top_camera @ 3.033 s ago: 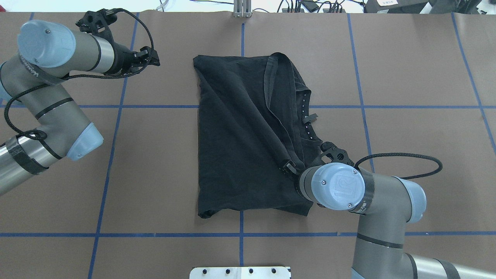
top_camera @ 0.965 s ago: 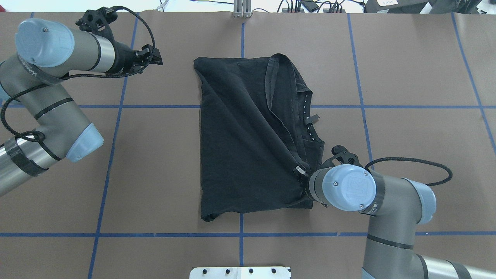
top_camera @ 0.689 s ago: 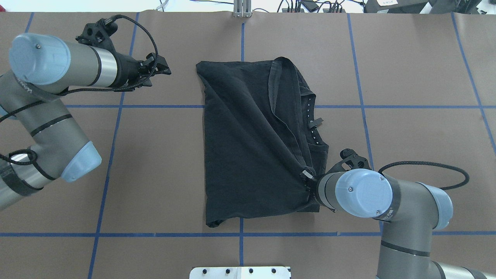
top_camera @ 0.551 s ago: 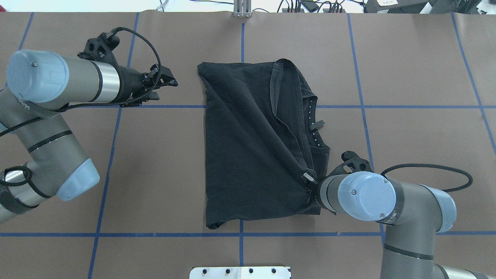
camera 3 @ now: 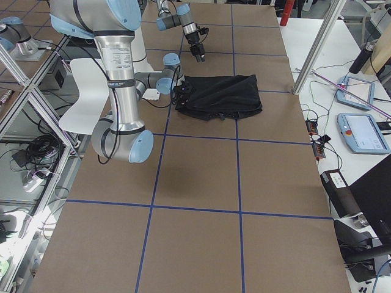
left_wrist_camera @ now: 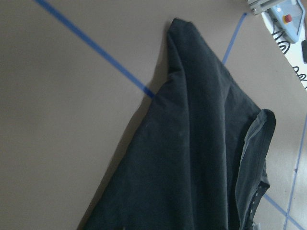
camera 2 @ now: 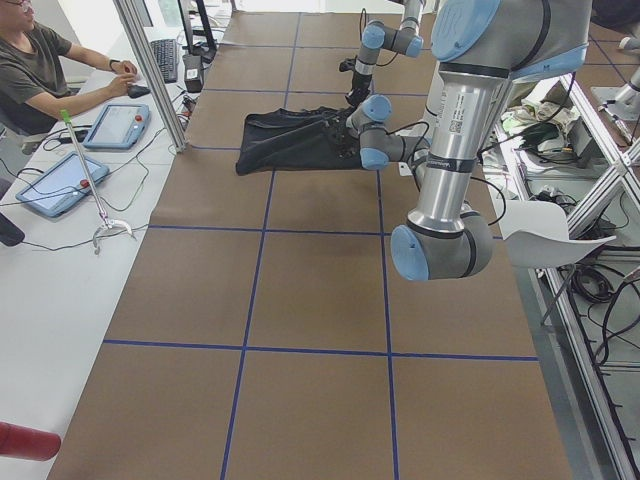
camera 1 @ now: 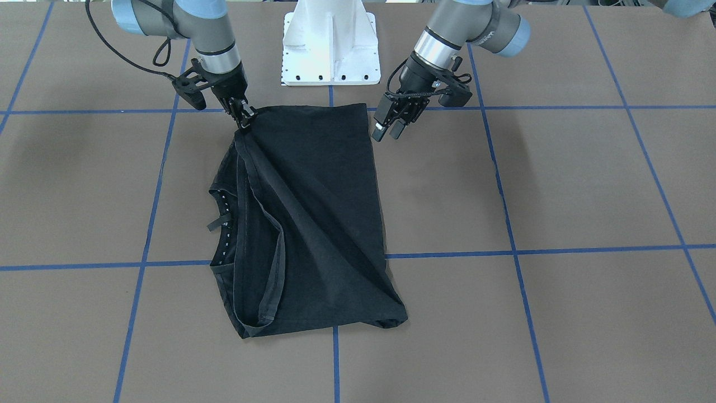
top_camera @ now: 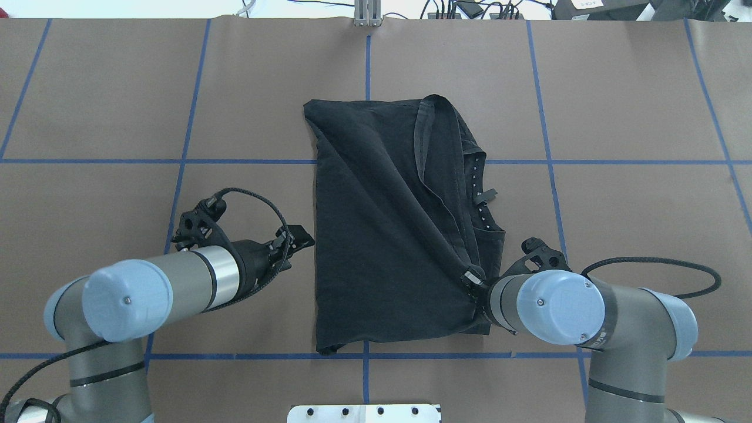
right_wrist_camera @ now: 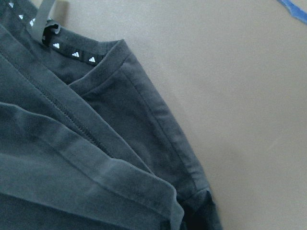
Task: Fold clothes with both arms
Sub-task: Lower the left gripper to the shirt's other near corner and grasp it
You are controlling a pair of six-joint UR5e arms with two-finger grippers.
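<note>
Now the right gripper (camera 1: 244, 116) is clenching a robot-side corner of the folded black T-shirt (camera 1: 319, 212) lying mid tabletop (camera 1: 559, 184), while the left gripper (camera 1: 389, 132) is hovering beside it, fingers (camera 1: 380, 132) parted and empty.

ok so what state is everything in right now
T-shirt: folded lengthwise, lying on the table, neckband showing, near right corner pinched.
right arm: jaws shut on the T-shirt's corner.
left arm: jaws open, empty, beside the T-shirt's left edge.
</note>
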